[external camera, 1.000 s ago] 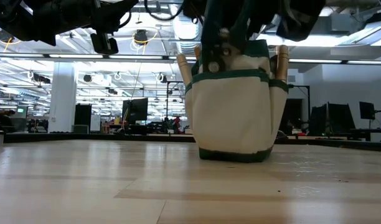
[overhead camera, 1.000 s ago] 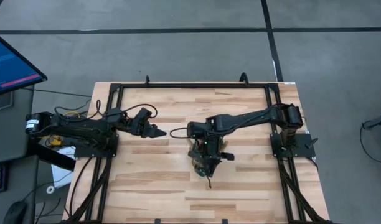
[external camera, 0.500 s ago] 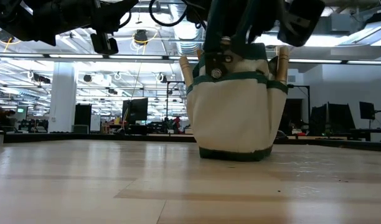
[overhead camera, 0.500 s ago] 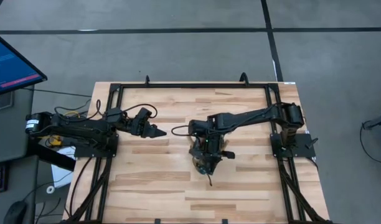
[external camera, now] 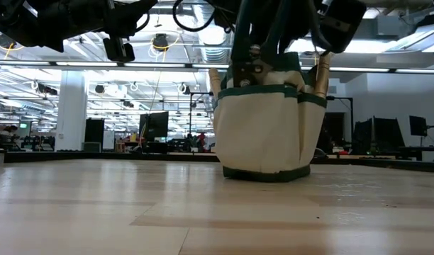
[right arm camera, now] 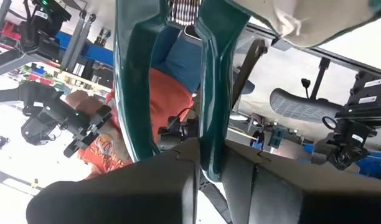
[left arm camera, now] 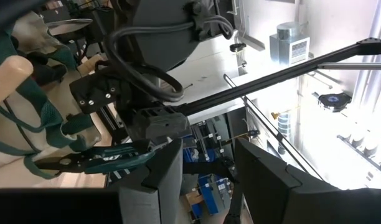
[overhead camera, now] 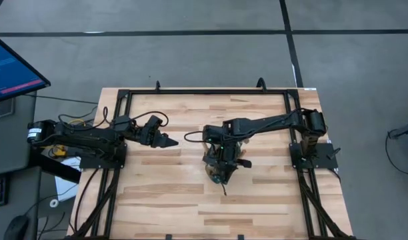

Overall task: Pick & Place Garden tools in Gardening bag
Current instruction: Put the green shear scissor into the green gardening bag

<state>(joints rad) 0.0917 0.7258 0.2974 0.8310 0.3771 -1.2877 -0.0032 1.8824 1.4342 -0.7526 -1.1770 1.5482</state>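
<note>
Shears (right arm camera: 178,74) sit pinched by one dark green handle in my right gripper (overhead camera: 221,160), directly over the gardening bag (external camera: 265,120) mid-worktop, nearer its right edge. I should lower them straight into the mouth before letting go; my left gripper (overhead camera: 169,143), fingers spread, waits toward the left edge.

right hand (overhead camera: 221,160) | shifted slightly | gardening bag (external camera: 265,120) nudged with it

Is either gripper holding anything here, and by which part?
The right gripper grips the pruning shears by one green handle, above the gardening bag; the left gripper holds nothing.
</note>
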